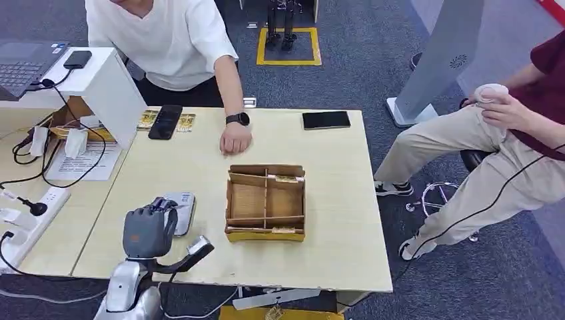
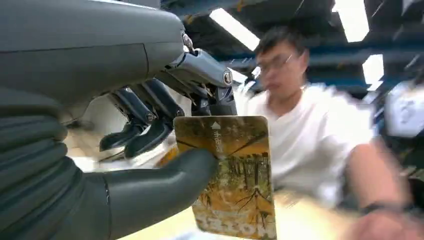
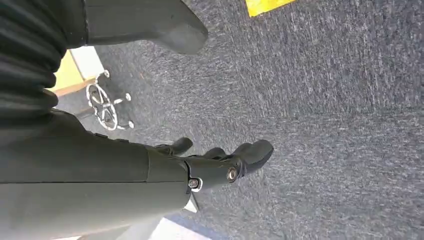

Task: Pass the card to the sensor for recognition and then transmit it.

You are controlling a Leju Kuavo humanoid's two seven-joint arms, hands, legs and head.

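Note:
My left hand (image 1: 148, 230) hovers over the near left part of the table, just above the grey sensor pad (image 1: 182, 212). In the left wrist view the left hand (image 2: 150, 150) pinches a yellow-brown card (image 2: 232, 175) with a tree picture between thumb and fingers, held upright. My right hand (image 3: 210, 160) hangs over the dark carpet with its fingers apart and nothing in it.
A cardboard divider box (image 1: 266, 202) sits mid-table. A person in a white shirt rests a fist (image 1: 235, 140) on the far side of the table. Two black phones (image 1: 165, 122) (image 1: 326, 120), more cards (image 1: 185, 123) and a power strip (image 1: 30, 217) lie around. Another person (image 1: 493, 153) sits at right.

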